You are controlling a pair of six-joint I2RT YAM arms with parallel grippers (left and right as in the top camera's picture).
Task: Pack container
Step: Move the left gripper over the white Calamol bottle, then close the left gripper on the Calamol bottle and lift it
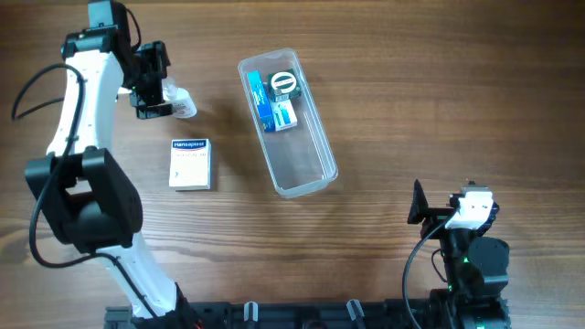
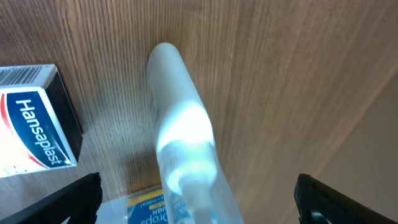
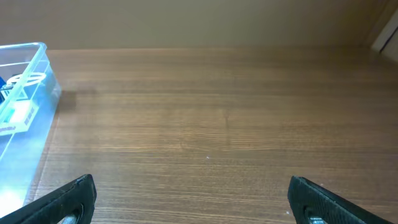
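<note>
The container (image 1: 311, 157), a long clear tub, lies at the table's middle and holds a blue box (image 1: 262, 100) and a round white-rimmed item (image 1: 284, 84) at its far end. Its corner shows in the right wrist view (image 3: 38, 74). A small clear bottle (image 1: 183, 103) with a white cap and a blue and yellow label lies at the far left. My left gripper (image 1: 161, 99) is open, and the bottle (image 2: 183, 137) lies between its wide-spread fingers (image 2: 199, 208). My right gripper (image 1: 422, 210) is open and empty (image 3: 193, 205) near the front right.
A white Hansaplast box (image 1: 190, 164) lies flat in front of the bottle, left of the container; it also shows in the left wrist view (image 2: 28, 127). The near half of the container holds nothing.
</note>
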